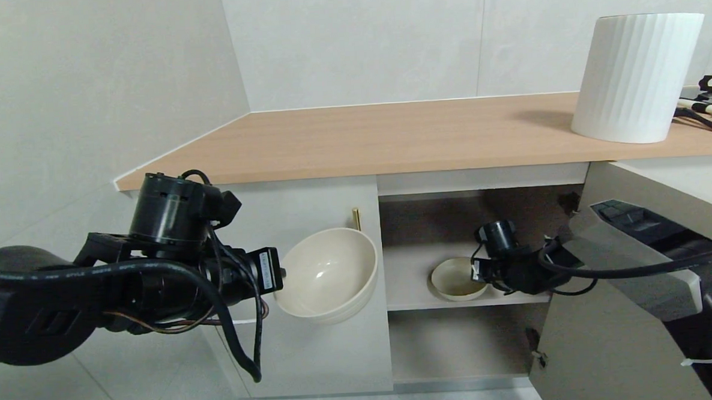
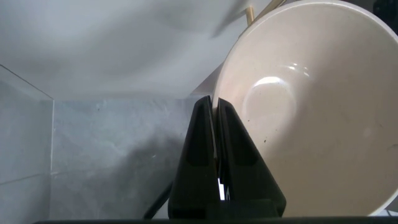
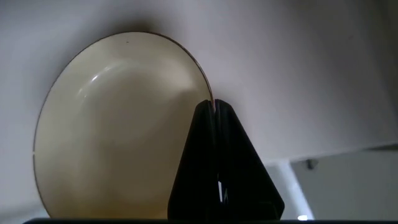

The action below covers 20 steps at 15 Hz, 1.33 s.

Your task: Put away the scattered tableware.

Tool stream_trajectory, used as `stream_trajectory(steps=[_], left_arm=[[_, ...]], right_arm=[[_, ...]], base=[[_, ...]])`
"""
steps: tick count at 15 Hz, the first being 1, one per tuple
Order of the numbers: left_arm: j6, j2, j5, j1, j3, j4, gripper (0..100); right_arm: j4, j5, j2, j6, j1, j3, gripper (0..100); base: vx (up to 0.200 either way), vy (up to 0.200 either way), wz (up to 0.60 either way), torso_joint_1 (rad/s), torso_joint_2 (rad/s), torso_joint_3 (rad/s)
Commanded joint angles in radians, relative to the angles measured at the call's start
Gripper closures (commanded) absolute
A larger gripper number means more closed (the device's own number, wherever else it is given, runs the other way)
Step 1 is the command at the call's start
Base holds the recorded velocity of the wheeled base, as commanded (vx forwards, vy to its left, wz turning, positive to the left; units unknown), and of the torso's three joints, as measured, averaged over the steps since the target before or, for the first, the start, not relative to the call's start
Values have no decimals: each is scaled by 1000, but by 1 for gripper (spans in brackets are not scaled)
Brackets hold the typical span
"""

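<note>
- While the left arm reaches straight ahead in front of the shut white cabinet door (image 1: 315, 358), the left gripper (image 1: 282, 272) (image 2: 216, 109) pinches the near rim of a cream round bowl (image 1: 329, 273) (image 2: 311, 112), fingers almost together on the thin wall.
- That bowl hangs in the air just past the fingertips, tipped onto its side, with its mouth facing back toward the robot and slightly up.
- Over on the other side, the right arm reaches into the open cupboard, wrist tilted downward.
- The right gripper (image 1: 478, 273) (image 3: 214, 109) is closed narrow on the edge of a shallow cream plate (image 1: 455, 278) (image 3: 118, 124).
- The plate lies flat just beyond those fingertips, face up, low at the white cupboard shelf (image 1: 408, 285); whether it touches the shelf I can't tell.
- Above both hands, a white ribbed cylindrical container (image 1: 636, 76) stands upright on the wooden countertop (image 1: 359, 140).
</note>
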Motion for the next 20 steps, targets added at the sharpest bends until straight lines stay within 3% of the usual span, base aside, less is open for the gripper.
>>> stream_trajectory(steps=[1,10,11,16,19,20], left_arm=[[-1,4,0,0,-1,0,100],[-1,14,2,-3,-1,-2,100],[-1,14,2,-3,-1,0,100],[0,17,2,-3,-2,-2,100],[0,60,5,-9,-7,-26,100],[0,101,8,-16,-24,-19,100]], right_arm=[[1,-10,47,0,-1,-38,100],[1,-33,84,20,-14,-124,100],[1,-33,83,23,-14,-124,0],[3,-33,29,52,-6,-90,0],[3,26,-172,60,25,123,0],[3,161,-324,54,49,272,0]], base=[[0,0,0,0,0,0],[0,0,0,0,0,0],[0,0,0,0,0,0],[0,0,0,0,0,0],[0,0,0,0,0,0],[0,0,0,0,0,0]])
